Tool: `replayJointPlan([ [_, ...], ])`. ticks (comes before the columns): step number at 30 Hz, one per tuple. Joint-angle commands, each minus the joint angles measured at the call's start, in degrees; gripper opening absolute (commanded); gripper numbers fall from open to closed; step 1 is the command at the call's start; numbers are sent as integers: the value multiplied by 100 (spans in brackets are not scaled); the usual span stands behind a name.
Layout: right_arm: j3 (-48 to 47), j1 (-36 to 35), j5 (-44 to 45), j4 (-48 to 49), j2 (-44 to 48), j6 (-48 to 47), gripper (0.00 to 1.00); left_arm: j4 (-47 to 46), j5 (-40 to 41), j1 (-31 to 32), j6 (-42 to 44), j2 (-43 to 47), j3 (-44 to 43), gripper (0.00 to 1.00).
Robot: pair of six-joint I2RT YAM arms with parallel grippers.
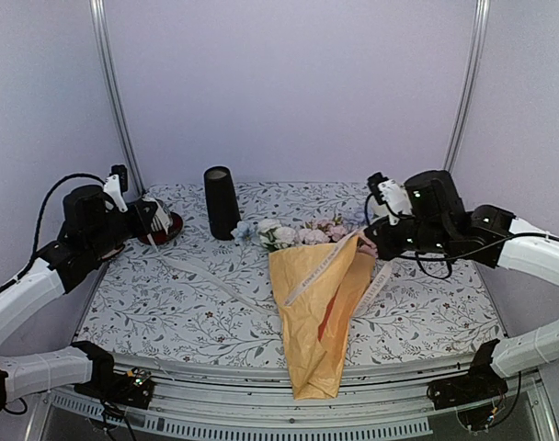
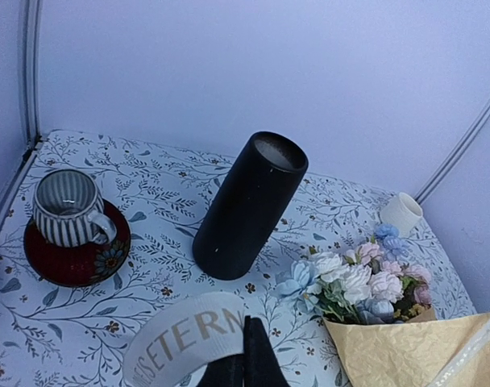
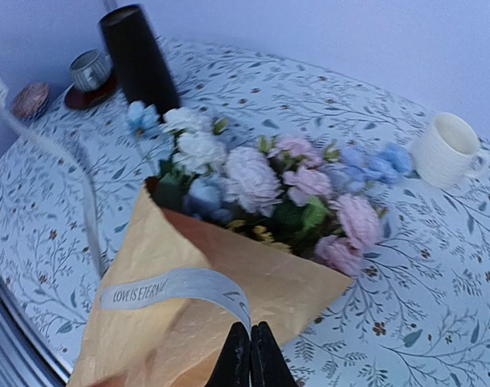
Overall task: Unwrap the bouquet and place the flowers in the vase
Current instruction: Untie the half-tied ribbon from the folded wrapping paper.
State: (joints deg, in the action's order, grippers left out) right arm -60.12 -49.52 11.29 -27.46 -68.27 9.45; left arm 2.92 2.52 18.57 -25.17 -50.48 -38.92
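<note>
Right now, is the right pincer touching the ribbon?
Touching. The right wrist view shows the right pincer shut on the ribbon, pinching it partway along.

Lavender walls point(image 1: 289, 83) (leaf-print tablecloth point(image 1: 169, 312) below)

Left tool point(image 2: 245, 355) clamped closed, arm raised, right tool point(image 3: 251, 351) clamped closed, arm bent inward

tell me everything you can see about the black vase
The vase is a tall, slim, matte black cylinder with an open round mouth. It stands upright on the leaf-patterned table cover near the back, between the striped cup and the flowers. Only the cover touches it; the nearest pale blue bloom lies just clear of its base. No stems are in it.
</note>
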Motion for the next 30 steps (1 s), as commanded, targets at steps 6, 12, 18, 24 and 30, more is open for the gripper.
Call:
replayJointPlan([
  [6,1825,1380,899,1446,1947,1242,13,157,296,-163,-102,70,51,0],
  [12,2627,1717,1571,1325,2552,1935,22,229,413,-250,-102,182,59,0],
  [18,3057,1832,2237,789,2784,3021,33,358,715,-289,-245,259,107,0],
  [24,3027,1953,2564,304,2766,3697,45,528,1280,-298,-524,357,189,0],
  [30,2909,1998,2824,119,2780,3816,51,695,1705,-299,-660,457,207,0],
])
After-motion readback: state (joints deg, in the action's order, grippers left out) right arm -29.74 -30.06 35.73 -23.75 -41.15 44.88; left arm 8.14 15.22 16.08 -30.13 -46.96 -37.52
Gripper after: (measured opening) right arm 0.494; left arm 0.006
